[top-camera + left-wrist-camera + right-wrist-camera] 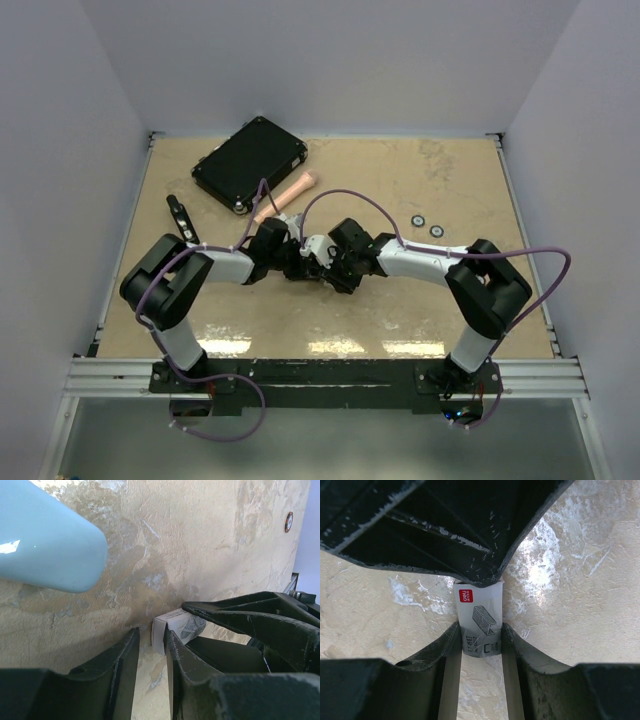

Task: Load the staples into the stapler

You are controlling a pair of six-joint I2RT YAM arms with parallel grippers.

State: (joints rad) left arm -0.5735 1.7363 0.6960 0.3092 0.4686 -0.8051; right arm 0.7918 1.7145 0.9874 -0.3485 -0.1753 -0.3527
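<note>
The right tool (pixel 480 627) is pinching the staples box (pixel 477 615), a small white carton printed with a drawing of a staple strip. One finger (pixel 440 647) presses each long side, and the carton projects ahead of the fingertips, over the table (pixel 370 605). The left tool (pixel 151 635) meets the carton's far end head-on. Its fingers (pixel 125 660) stand narrowly apart, with the carton's end at the tip of one finger. They are not gripping it. Beyond both tools lies a pink stapler (pixel 285 195), and past it a black case (pixel 250 163). Off the right tool's outer side, two small black rings (pixel 420 221) rest on the table.
</note>
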